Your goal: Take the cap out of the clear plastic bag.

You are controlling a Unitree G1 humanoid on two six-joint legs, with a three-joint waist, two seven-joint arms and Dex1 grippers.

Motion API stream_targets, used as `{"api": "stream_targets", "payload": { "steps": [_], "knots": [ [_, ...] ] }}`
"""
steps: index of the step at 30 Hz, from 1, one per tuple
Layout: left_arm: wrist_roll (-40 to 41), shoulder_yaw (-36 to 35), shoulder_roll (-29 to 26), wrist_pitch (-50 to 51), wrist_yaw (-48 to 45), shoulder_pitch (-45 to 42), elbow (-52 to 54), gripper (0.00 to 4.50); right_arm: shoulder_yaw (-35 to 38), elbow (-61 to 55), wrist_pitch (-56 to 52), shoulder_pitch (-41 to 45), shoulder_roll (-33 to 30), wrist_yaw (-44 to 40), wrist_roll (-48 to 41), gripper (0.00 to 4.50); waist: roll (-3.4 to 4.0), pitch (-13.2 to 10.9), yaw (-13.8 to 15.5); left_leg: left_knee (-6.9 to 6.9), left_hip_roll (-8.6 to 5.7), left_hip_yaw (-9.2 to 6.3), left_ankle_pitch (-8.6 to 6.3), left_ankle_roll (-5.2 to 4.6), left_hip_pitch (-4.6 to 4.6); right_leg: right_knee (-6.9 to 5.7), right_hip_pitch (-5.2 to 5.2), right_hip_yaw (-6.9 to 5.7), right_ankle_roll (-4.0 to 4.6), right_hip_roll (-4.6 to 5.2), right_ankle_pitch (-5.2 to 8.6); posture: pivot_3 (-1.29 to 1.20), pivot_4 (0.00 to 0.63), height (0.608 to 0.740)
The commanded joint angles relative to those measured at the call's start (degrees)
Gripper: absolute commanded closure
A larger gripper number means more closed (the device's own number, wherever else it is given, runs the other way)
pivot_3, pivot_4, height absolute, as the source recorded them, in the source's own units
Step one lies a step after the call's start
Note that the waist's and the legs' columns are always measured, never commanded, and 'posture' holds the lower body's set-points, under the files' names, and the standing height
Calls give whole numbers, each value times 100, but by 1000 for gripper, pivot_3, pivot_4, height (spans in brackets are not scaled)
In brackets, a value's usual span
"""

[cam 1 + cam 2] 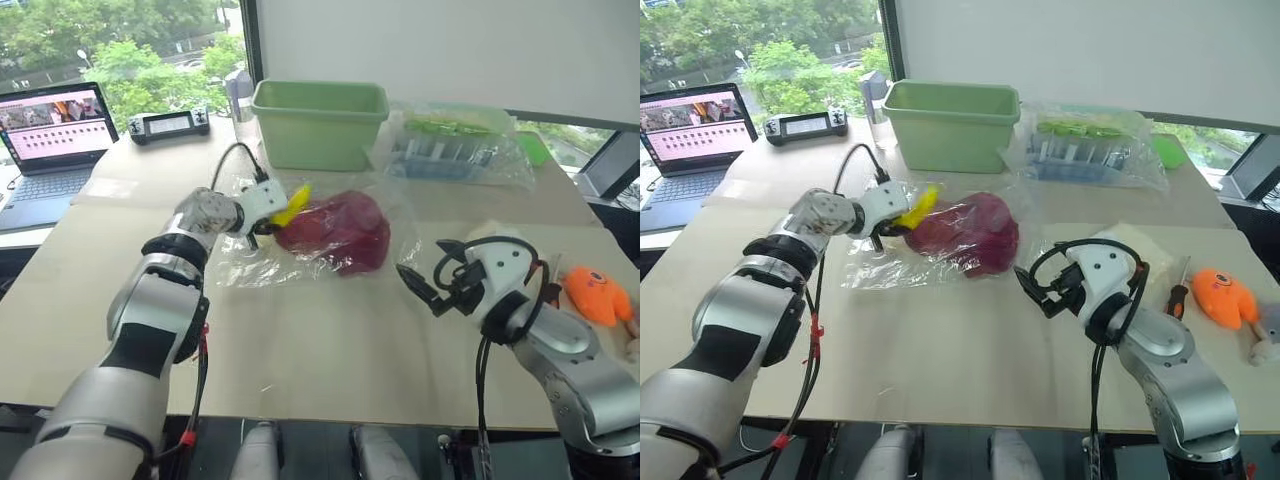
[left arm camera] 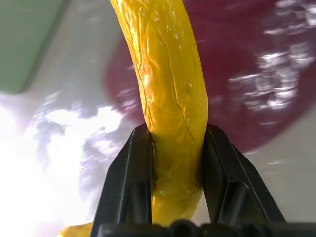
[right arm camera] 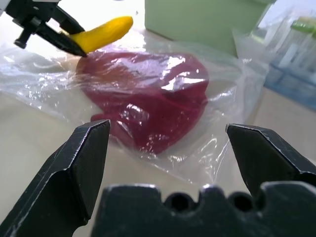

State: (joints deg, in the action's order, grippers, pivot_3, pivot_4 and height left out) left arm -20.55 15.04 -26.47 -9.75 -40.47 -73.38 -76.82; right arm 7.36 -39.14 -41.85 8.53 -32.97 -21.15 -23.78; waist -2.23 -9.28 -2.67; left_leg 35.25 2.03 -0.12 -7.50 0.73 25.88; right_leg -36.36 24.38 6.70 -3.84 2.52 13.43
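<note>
The dark red cap (image 1: 340,230) lies inside the clear plastic bag (image 1: 240,265), flat on the table's middle. A yellow banana-like object is held over the bag's left end. My left gripper (image 1: 268,228) is shut on that object; in the left wrist view both black fingers (image 2: 133,173) press against the yellow object (image 2: 173,98), with the cap (image 2: 256,74) behind it. My right gripper (image 1: 415,285) hovers open to the right of the bag, apart from it. The right wrist view looks between its spread fingers (image 3: 79,163) at the cap (image 3: 148,103).
A green tub (image 1: 318,122) stands behind the bag. Another clear bag (image 1: 455,150) packed with blue and green items lies at the back right. An orange plush toy (image 1: 597,295) and a screwdriver (image 1: 1177,295) lie at the right edge. A laptop (image 1: 50,140) and a controller (image 1: 170,123) sit far left.
</note>
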Motion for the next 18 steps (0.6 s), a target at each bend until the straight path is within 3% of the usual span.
{"api": "stream_targets", "payload": {
  "steps": [1,7,17,18],
  "knots": [
    [211,-456,-680,480,914,-126,190,3653,-80,25,137,306,5,-62,38,0,0,0,-18,0,1,0,0,0,0,-3,1,1,0,-1,0,0,150,737],
    [1436,-1924,-1284,1508,1715,347,165,3653,-320,355,230,732,46,-272,21,0,-3,-2,23,1,-2,3,0,1,-12,-29,1,2,-2,3,4,0,150,737],
    [2606,-3417,-1635,2289,2763,1428,162,3653,-728,726,391,1148,181,-565,120,0,-25,-5,65,3,0,4,0,1,-27,-38,-8,-5,4,4,2,0,150,737],
    [2711,-3536,-1631,2307,2827,1451,166,3178,-743,723,387,1162,205,-569,115,0,-25,-4,61,2,0,4,0,1,-31,-39,-11,-5,4,4,3,0,150,737]
  ]
}}
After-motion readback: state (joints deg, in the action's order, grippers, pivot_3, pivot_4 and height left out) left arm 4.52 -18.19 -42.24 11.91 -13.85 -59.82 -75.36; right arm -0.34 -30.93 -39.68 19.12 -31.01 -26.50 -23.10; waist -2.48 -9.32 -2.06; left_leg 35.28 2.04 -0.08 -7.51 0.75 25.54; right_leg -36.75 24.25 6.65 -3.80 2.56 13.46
